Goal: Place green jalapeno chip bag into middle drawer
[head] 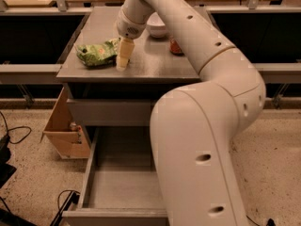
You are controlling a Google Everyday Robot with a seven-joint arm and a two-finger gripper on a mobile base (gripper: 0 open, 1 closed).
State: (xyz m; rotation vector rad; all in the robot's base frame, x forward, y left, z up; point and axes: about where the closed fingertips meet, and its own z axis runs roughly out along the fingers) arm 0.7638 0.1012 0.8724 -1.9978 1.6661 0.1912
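- on the cabinet top [155,66], chip bag [96,54] lies flat
- gripper [122,62] just right of chip bag, pointing down; grip state cannot tell
- drawer [117,189] below chip bag, open

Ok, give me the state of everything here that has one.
green jalapeno chip bag, lying on the cabinet top, not lifted
middle drawer, pulled open
upper drawer, shut
tool, at the cabinet top, by the bag's right end
white bowl, upright
soda can, upright, partly hidden by the arm
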